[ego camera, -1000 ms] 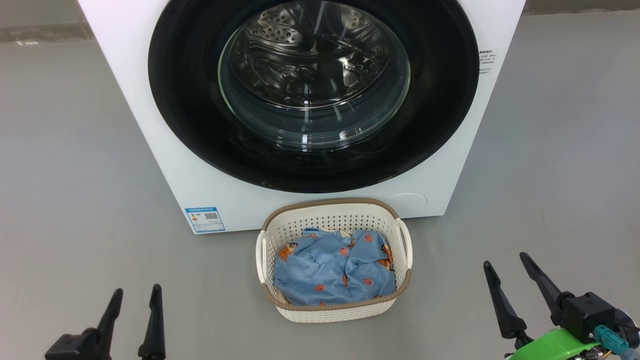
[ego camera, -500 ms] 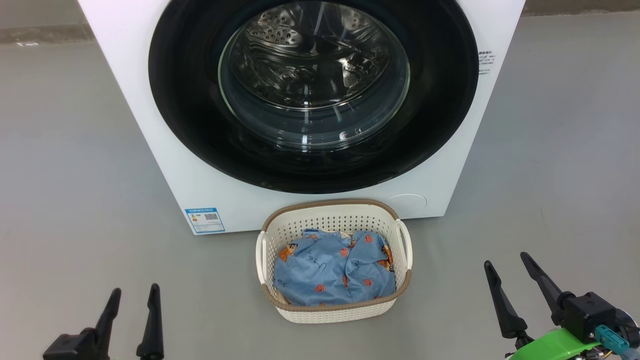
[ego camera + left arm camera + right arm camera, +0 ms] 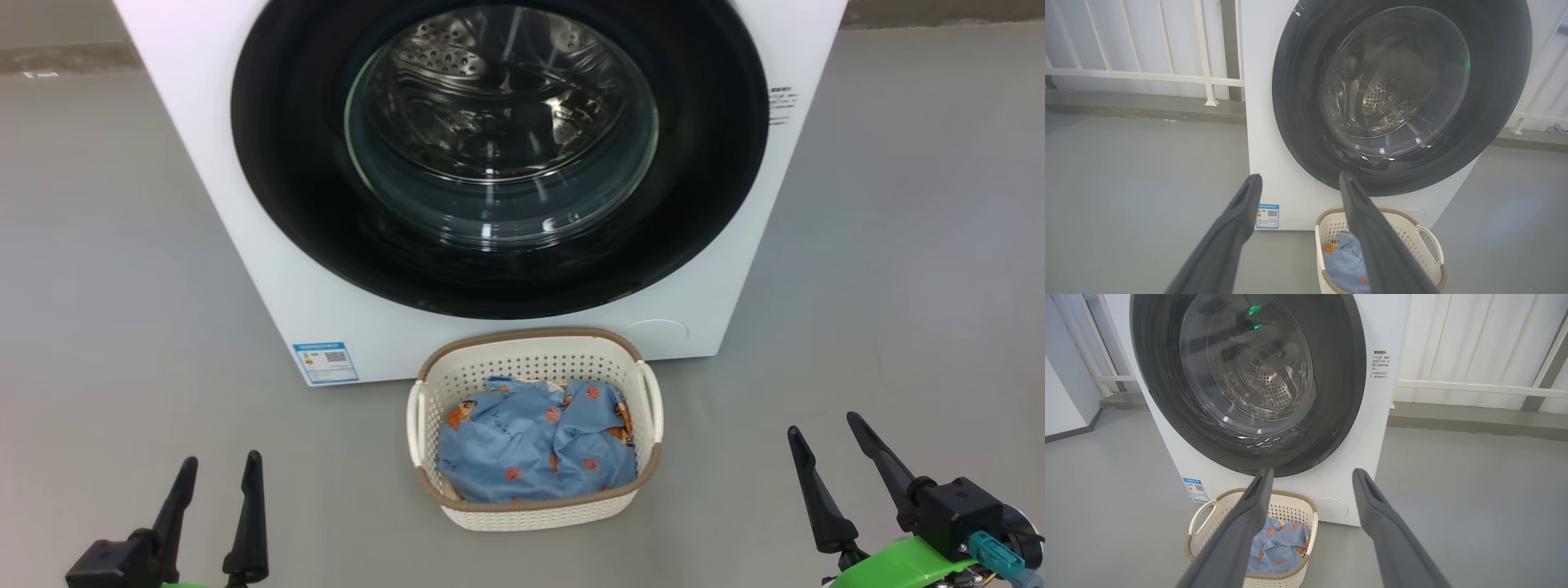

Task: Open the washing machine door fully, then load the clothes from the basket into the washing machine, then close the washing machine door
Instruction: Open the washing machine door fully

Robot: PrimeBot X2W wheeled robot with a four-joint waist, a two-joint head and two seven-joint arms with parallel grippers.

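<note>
The washing machine (image 3: pixel 245 269) is a white front-loader, and the washing machine door (image 3: pixel 286 163) with its wide black rim and glass bowl lies flush against it. On the floor just in front stands the cream basket (image 3: pixel 531 510), holding light blue clothes (image 3: pixel 531 449) with orange-red figures. My left gripper (image 3: pixel 223 459) hangs open at the lower left, well short of the basket. Open too, my right gripper (image 3: pixel 823 425) is at the lower right. The left wrist view looks past my left gripper (image 3: pixel 1300 176) at the door (image 3: pixel 1298 102) and basket (image 3: pixel 1429 245). My right gripper (image 3: pixel 1313 471) frames the basket (image 3: pixel 1208 522) likewise.
Grey floor (image 3: pixel 898 286) spreads on both sides of the machine. A blue label sticker (image 3: pixel 325 363) sits low on the machine's front. Behind it run a white railing (image 3: pixel 1147 75) and a low kerb (image 3: pixel 1474 416).
The head view has shifted a little, so machine and basket sit slightly further left. My left gripper has crept up a touch. Both grippers stay open.
</note>
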